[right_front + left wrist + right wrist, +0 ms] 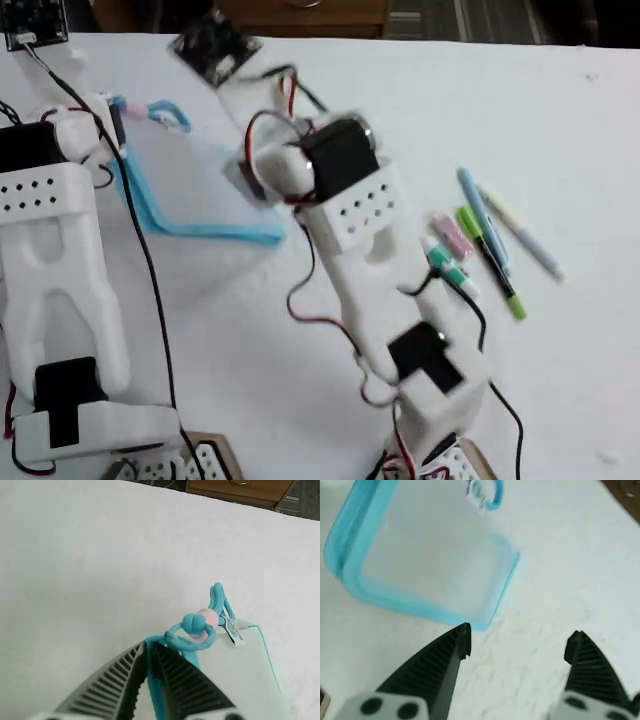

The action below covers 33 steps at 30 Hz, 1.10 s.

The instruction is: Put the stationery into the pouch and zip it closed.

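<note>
**Pouch pinned at one end, stationery not yet inside**

At the left of the tabletop (560,120), the left arm stands with its wrist bent down to the far end of the pouch (190,190). The left fingers (115,680) are closed on the pouch's blue edge, just beside the knotted pull cord (197,625). This looks like an anchoring hold, meant to stop the soft pouch sliding while things go in.

The pouch itself lies flat between the two arms. Whether its zip is open cannot be told.

The right arm leans forward over the middle of the tabletop. The right fingers (440,670) are spread wide and hold nothing, hovering over the near corner of the pouch.

Further right, the stationery (490,240) lies loose beside that arm, a small cluster of pens and markers well apart from the pouch. Filling has probably not begun.
</note>
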Motion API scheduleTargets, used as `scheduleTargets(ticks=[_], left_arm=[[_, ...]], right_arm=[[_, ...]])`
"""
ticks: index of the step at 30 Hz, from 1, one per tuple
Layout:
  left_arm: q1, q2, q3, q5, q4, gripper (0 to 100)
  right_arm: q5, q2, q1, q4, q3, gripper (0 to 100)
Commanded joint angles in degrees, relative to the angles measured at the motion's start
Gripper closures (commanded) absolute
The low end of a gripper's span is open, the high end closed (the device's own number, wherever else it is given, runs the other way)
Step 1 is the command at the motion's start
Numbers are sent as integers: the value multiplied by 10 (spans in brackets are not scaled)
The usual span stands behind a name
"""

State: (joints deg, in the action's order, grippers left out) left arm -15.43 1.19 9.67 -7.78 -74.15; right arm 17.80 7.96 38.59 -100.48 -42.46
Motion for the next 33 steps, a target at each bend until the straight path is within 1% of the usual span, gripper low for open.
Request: scheduleTargets(ticks=[1, 3, 4, 8, 10, 12, 15, 17, 19, 22, 25, 27, 30, 33], left_arm=[[1, -21, -5, 9, -40, 979], [1, -21, -6, 13, -77, 978], [0, -21, -6, 27, -98, 978], [-23, -22, -7, 126, -195, 971], [-45, -22, -7, 174, -244, 919], [-80, -21, -6, 216, -280, 824], [-154, -20, -9, 273, -282, 685], [-208, -12, -8, 286, -282, 639], [-269, 13, -8, 280, -281, 648], [-364, 51, -12, 256, -280, 692], [-455, 66, -14, 258, -280, 723], [-507, 60, -16, 258, -267, 725], [-562, 37, -62, 264, -218, 725], [-589, 17, -142, 312, -175, 727]], right_arm=[[8, -105, 1, 29, 190, 697], [8, -131, -8, 58, 247, 697], [8, -141, -11, 67, 265, 697], [7, -157, -12, 80, 291, 697], [7, -157, -12, 80, 291, 697], [7, -156, -11, 82, 291, 697], [-4, -156, -9, 109, 291, 697], [-44, -155, -7, 136, 291, 697], [-79, -140, 9, 156, 290, 697], [-135, -92, 53, 179, 284, 697], [-203, -11, 102, 195, 225, 697], [-258, 61, 131, 197, 151, 697], [-328, 188, 158, 197, -1, 697], [-367, 330, 173, 197, -178, 697]])
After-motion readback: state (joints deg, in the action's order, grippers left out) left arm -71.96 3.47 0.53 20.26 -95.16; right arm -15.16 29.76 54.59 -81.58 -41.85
